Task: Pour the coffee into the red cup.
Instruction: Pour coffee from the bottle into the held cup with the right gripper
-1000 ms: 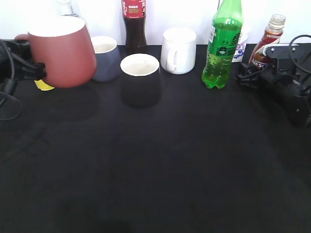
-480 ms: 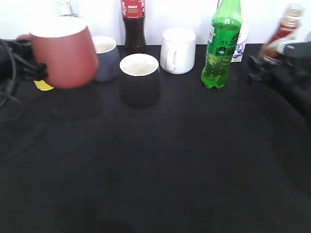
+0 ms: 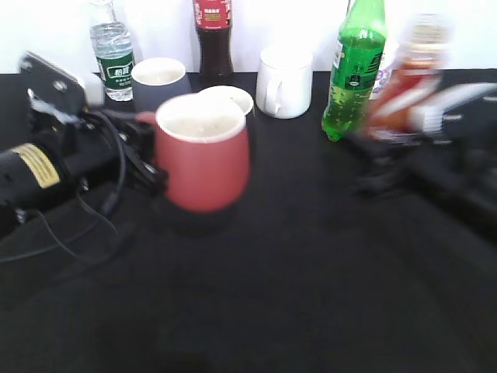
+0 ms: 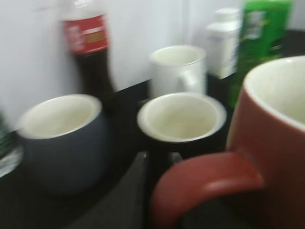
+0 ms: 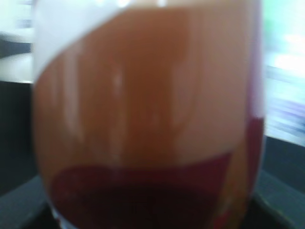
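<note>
The red cup (image 3: 203,154) stands upright left of centre, in front of the black cup (image 3: 230,96). My left gripper (image 3: 149,159) is shut on its handle (image 4: 205,183) from the left. The cup's white inside looks empty. My right gripper (image 3: 388,148) is shut on the coffee bottle (image 3: 406,78), which is blurred, tilted and raised on the right. In the right wrist view the bottle (image 5: 143,119) fills the frame, with brown coffee and a dark red label. The fingers there are hidden behind it.
Along the back stand a water bottle (image 3: 112,50), a grey-blue cup (image 3: 158,78), a cola bottle (image 3: 213,39), a white mug (image 3: 284,80) and a green soda bottle (image 3: 355,70). The black table (image 3: 295,295) stretches toward the front.
My left gripper carried the red cup from the far left to left of centre. My right gripper lifted the coffee bottle and moved it left toward the middle.
</note>
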Controlling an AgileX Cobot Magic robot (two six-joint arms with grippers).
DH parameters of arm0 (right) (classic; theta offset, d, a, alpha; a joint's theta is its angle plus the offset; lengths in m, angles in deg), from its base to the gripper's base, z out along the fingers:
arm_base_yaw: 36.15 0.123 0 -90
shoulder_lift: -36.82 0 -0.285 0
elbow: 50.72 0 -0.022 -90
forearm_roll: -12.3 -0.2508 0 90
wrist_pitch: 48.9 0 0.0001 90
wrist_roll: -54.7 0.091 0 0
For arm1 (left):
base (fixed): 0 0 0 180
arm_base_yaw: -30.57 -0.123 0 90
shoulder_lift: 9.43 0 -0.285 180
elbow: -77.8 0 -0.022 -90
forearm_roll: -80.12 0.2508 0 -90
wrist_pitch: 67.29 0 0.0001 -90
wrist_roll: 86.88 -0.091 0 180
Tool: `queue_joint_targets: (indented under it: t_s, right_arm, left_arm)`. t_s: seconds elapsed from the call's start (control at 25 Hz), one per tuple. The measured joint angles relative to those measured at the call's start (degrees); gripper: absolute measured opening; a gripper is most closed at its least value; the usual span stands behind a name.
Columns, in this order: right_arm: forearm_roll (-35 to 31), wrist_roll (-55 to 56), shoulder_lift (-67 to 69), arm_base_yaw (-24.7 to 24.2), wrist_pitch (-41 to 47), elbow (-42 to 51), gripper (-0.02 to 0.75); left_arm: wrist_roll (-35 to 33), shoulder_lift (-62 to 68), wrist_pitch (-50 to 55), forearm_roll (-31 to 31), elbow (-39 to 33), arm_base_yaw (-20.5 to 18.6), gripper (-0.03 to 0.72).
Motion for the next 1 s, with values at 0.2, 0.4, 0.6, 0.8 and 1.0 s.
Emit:
queue_joint_targets:
  t_s: [0.2, 0.4, 0.6, 0.8, 1.0]
  right_arm:
    - [2.6, 0.0, 0.1, 7.0, 13.2, -13.8, 0.533]
    - [10.4, -2.8, 3.0, 7.0, 22.2, -25.9, 0.533]
    - [11.8, -16.7, 8.1, 7.0, 22.5, -31.0, 0.533]
    - [11.8, -32.5, 9.0, 7.0, 19.9, -33.1, 0.533]
    - [11.9, -37.4, 9.0, 7.0, 18.0, -33.2, 0.533]
  left_arm:
    - [0.0, 0.1, -0.5, 4.2, 0.0, -0.2, 0.075]
    - [0.0, 0.1, -0.5, 4.0, 0.0, -3.7, 0.075]
    - [0.0, 0.1, -0.6, 4.0, 0.0, -5.9, 0.075]
    - [0.0, 0.1, -0.6, 4.3, 0.0, -5.9, 0.074]
    - [0.0, 0.1, -1.2, 7.0, 0.0, -5.9, 0.074]
